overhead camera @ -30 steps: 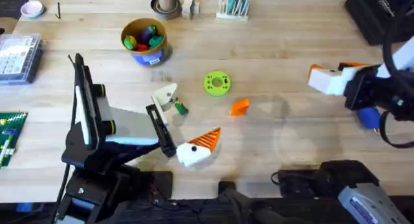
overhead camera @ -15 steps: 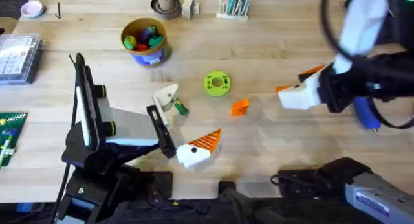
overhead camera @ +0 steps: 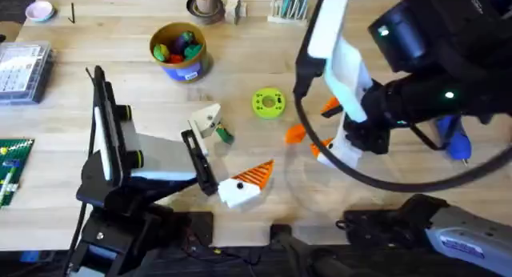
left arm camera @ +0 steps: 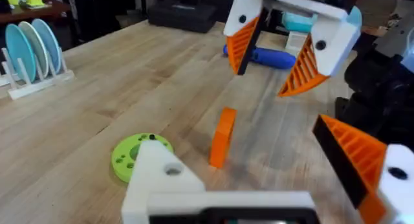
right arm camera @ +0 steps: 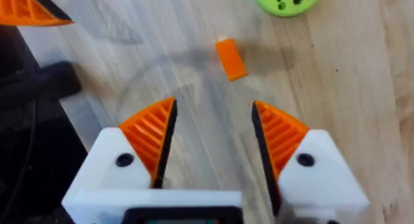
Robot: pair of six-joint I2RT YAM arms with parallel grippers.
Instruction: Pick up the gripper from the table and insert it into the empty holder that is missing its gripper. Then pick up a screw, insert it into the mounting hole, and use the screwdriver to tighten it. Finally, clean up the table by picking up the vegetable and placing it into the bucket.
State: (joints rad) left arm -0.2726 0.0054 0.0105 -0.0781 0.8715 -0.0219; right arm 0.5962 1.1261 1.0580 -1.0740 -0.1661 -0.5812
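Overhead, the left gripper (overhead camera: 240, 183), one finger missing its pad so its spread is unclear, rests well apart from the orange block (overhead camera: 296, 133), which lies on the table (overhead camera: 120, 45) just beyond the right gripper (overhead camera: 326, 126), jaws wide; light, rigid, probably slick plastic, best pinched across its flat sides.

Right pincer (overhead camera: 324, 126) beside orange block (overhead camera: 295, 134)
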